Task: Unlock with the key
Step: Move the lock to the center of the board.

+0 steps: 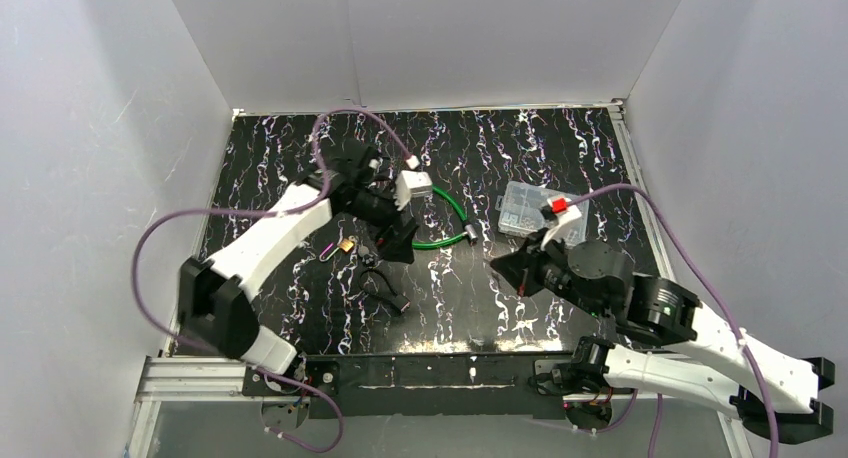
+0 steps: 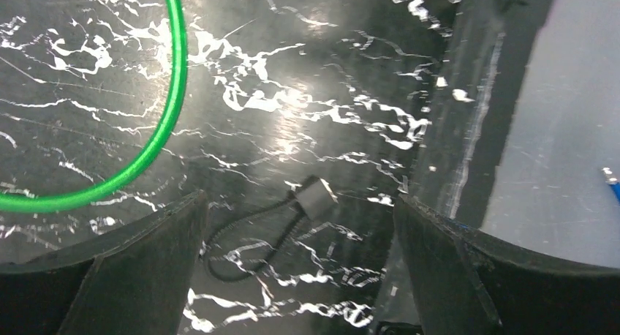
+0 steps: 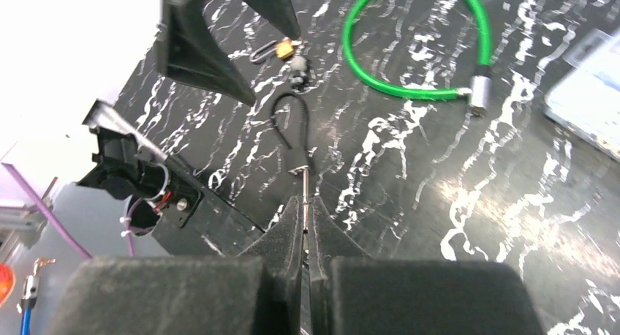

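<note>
the left gripper (image 2: 300,200) hovers with jaws spread wide and empty over the grey-tipped black cord (image 2: 316,196), but it looks set to go to the green cable lock. the small brass padlock (image 1: 345,246) lies just left. the right gripper (image 3: 305,203) sits pinched closed, holding the thin key, well right of the cord.

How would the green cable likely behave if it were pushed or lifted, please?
The green cable lies in a loose curve, so it would probably flex and sag rather than stay stiff. Its smooth coating on the glossy table suggests it may slide. The metal end likely drags behind.
</note>
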Controlling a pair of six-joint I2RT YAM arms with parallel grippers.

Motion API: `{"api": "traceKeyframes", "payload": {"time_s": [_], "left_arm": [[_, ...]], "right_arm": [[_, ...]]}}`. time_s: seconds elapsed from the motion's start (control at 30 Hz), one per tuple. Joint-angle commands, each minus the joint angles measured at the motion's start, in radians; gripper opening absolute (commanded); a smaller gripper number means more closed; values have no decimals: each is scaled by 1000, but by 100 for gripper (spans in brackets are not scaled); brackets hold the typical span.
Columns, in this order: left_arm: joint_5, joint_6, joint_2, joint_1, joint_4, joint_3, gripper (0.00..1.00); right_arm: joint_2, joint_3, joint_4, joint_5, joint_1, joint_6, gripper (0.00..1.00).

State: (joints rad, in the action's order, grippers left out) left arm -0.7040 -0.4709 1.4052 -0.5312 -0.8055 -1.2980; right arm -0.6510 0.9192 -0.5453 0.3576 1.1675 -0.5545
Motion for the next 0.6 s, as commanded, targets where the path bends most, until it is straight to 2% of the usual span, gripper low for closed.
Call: {"api": "traceKeyframes", "payload": {"time_s": [0.0,0.13,0.27,0.4,0.57], "left_arm": [[90,-57,190,-39,49,-104,98],[169,-54,374,-89,69,-240,98],[248,-81,486,-128,123,-302,98],[265,-92,591,-140,132,-355,98],[246,-95,656,-148,198,-334,84]], "right_arm": [[77,-10,-119,166,-5,-136,1],[118,-3,-180,223,-6,-182,1],[142,-3,-196,264,-6,-201,1],[146,5,-237,307,-6,-225,1],[167,-17,-204,347,-7,-204,1]]}}
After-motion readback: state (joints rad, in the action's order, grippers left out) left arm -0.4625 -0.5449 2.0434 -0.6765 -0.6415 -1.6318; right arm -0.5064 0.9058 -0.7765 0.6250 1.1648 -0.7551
